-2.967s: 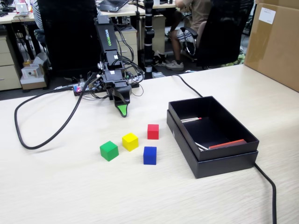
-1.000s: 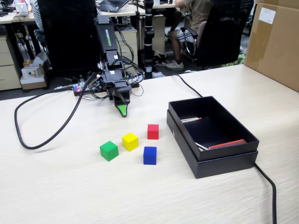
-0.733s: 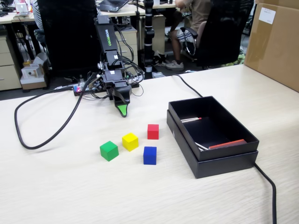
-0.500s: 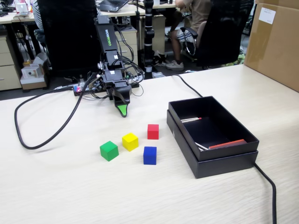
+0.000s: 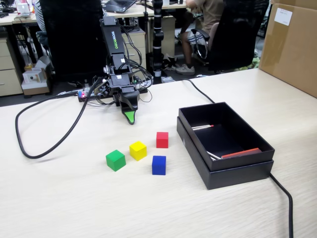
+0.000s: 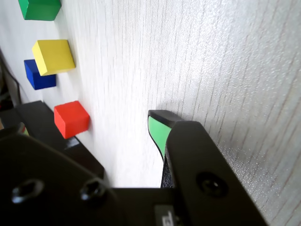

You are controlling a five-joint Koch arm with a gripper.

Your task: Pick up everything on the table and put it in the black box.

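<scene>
The black claw with a green-lined fingertip point(image 5: 130, 118) points down at the large pale beige wood-grain tabletop point(image 5: 74, 198), tip at or just above the surface. In the wrist view point(image 6: 157, 127) only one green-faced tip shows, the other jaw standing well apart from it at the lower left, so the claw is open. It holds nothing visible.

From the claw tip in the fixed view: the small red cube point(image 5: 162, 140) sits at about 4 o'clock, near; the small yellow cube point(image 5: 138, 150) at about 5 o'clock; the small blue cube point(image 5: 159, 165) beyond at about 5 o'clock; the small green cube point(image 5: 115, 160) at about 7 o'clock. All four rest on the tabletop, apart from one another.

The shallow matte black cardboard box with a doubled rim point(image 5: 257, 168) lies at about 4 o'clock, past the red cube. Inside it lie a thin red strip point(image 5: 241, 152) and pen-like sticks point(image 5: 202, 127).

A thick black cable point(image 5: 29, 152) loops at 9 o'clock from the arm base. A big brown cardboard carton point(image 5: 292, 44) stands at 2 o'clock, at the far table edge.
</scene>
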